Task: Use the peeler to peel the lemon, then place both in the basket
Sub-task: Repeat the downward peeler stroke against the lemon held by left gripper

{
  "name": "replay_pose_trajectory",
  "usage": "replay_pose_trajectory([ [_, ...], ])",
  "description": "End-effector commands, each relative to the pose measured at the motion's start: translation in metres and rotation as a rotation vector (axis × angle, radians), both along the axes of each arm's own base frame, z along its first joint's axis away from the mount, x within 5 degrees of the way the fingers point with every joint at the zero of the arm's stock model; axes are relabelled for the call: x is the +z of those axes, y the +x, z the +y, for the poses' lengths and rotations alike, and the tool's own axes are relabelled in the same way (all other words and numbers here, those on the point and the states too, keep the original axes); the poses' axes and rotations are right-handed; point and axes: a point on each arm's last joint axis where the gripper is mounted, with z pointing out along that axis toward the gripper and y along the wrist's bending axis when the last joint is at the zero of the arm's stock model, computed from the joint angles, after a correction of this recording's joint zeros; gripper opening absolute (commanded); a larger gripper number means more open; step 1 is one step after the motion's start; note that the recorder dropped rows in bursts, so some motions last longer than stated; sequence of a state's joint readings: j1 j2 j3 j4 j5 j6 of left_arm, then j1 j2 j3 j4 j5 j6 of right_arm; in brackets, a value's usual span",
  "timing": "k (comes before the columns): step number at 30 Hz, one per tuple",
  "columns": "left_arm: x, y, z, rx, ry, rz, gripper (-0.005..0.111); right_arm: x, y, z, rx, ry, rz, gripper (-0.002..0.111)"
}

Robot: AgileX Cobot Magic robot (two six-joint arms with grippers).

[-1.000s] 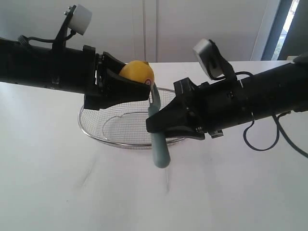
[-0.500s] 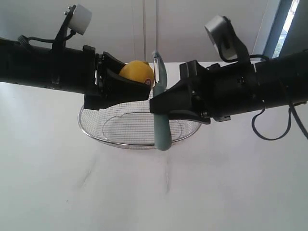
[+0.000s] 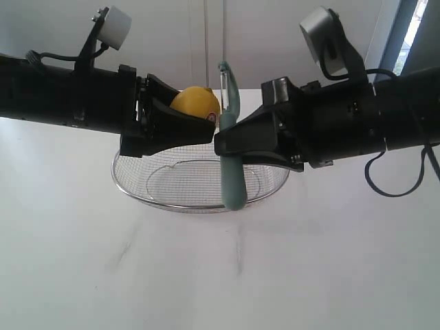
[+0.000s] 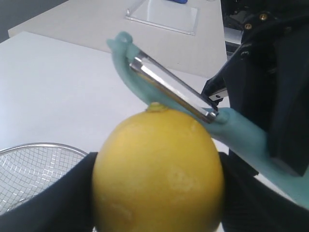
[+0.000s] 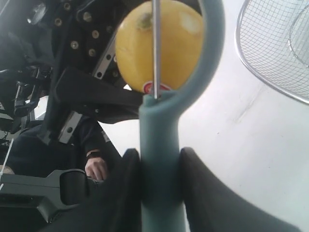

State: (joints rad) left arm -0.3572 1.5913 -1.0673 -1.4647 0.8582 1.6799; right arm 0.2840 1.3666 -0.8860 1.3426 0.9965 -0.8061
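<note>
**A:** Where did you have things?

**B:** I had the lemon (image 3: 195,102) clamped in the left gripper (image 3: 196,120), jaws wide around it, in the air by the basket (image 3: 130,180). The right gripper (image 3: 221,146) pinched the peeler (image 3: 231,165) mid-handle, blade seemingly touching the rind.

**A:** Handling?

**B:** I judged the lemon firm but waxy and apt to roll. The peeler looked light and stiff.

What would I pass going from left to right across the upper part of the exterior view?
The left arm's white camera → lemon → peeler → right arm's camera.
</note>
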Motion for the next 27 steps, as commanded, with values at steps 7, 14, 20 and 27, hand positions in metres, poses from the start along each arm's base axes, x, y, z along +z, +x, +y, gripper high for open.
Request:
replay_pose_trajectory([
  [7, 0.004, -0.002, -0.002, -0.017, -0.024, 0.001, 0.0, 0.0, 0.002, -0.003, -0.043, -0.021, -0.023, 0.0],
  [14, 0.004, -0.002, -0.002, -0.017, -0.024, 0.001, 0.0, -0.001, 0.005, -0.004, -0.07, -0.032, -0.034, 0.0],
  [20, 0.004, -0.002, -0.002, -0.017, -0.024, 0.001, 0.0, -0.001, 0.008, -0.006, -0.103, -0.044, -0.047, 0.0],
  [27, 0.004, -0.002, -0.002, -0.017, -0.024, 0.001, 0.0, -0.006, 0.011, -0.009, -0.142, -0.11, -0.023, 0.0],
])
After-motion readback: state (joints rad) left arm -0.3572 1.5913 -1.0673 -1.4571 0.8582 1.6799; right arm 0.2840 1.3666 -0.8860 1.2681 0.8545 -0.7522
